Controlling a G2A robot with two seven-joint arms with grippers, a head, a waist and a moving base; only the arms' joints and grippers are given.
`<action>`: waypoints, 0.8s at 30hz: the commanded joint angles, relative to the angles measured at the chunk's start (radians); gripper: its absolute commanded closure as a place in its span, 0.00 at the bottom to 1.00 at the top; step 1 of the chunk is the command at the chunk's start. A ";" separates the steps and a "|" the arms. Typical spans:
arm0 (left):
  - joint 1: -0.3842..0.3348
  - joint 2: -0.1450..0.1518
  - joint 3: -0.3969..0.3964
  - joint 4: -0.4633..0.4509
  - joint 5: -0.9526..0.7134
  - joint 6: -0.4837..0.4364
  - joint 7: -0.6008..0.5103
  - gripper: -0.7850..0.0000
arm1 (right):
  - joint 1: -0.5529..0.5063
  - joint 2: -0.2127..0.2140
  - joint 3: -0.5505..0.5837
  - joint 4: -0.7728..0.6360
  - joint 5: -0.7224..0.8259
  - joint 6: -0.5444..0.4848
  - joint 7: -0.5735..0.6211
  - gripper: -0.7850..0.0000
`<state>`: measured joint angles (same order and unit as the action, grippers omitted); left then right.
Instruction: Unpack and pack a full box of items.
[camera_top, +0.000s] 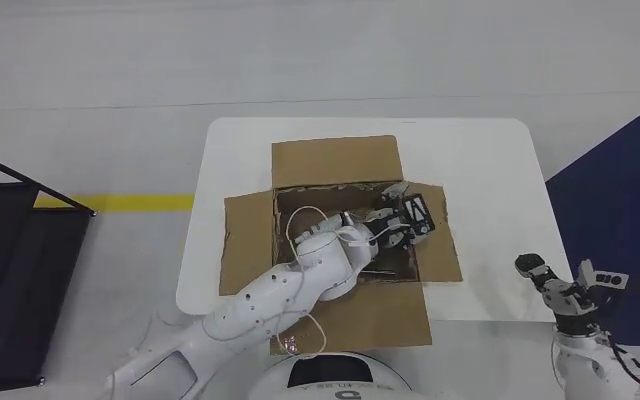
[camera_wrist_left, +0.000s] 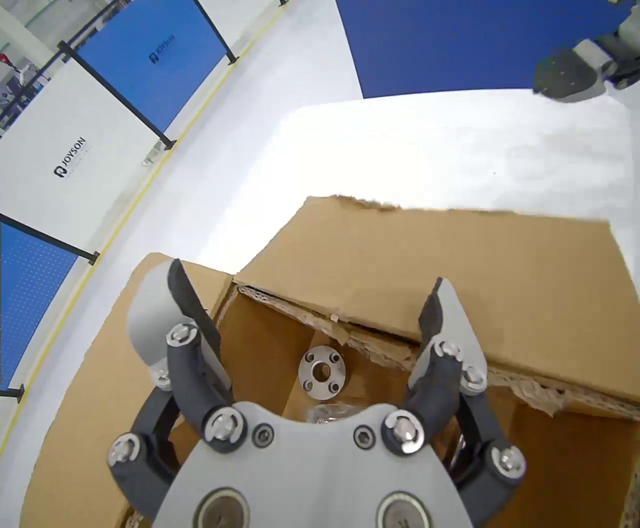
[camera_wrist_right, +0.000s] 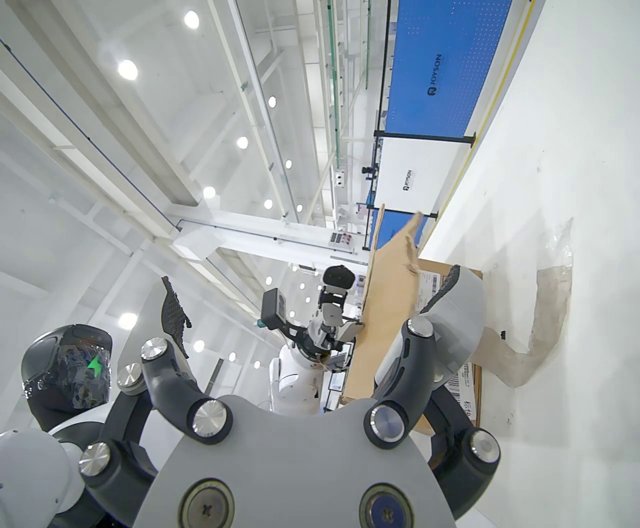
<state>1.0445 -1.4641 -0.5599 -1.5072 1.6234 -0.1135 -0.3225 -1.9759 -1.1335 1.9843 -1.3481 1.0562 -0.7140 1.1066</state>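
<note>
Hovering above one open cardboard box (camera_top: 335, 160), held the left gripper (camera_wrist_left: 306, 280) spread wide and empty. Showed four brown flaps (camera_wrist_left: 450, 260) splayed outward around it, edges torn. Caught one round metal flange (camera_wrist_left: 322, 372), four small holes ringing a centre bore, flat on the box floor just below the fingers (camera_wrist_left: 192, 305). Held the right gripper (camera_wrist_right: 312, 287) open too, empty, well apart from the box.

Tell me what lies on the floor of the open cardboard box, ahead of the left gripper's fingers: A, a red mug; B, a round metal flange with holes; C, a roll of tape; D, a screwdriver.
B: the left wrist view shows a round metal flange with a centre hole lying inside the cardboard box, framed between the spread fingers of the left gripper.
</note>
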 joint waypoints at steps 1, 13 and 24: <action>-0.019 -0.015 0.011 0.028 -0.004 0.019 0.009 0.00 | 0.005 -0.005 0.022 0.003 0.003 0.017 0.017 0.00; 0.122 0.042 -0.275 -0.216 0.012 0.091 0.066 0.00 | 0.020 -0.031 0.161 -0.157 -0.068 0.084 0.084 0.00; 0.458 0.127 -0.707 -0.557 0.010 -0.008 0.159 0.00 | 0.183 -0.020 0.090 -0.353 -0.230 0.167 0.166 0.00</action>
<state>1.4728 -1.3422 -1.2129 -2.0448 1.6506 -0.1088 -0.1678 -1.8118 -1.1541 2.0952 -1.6944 0.8442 -0.5455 1.2747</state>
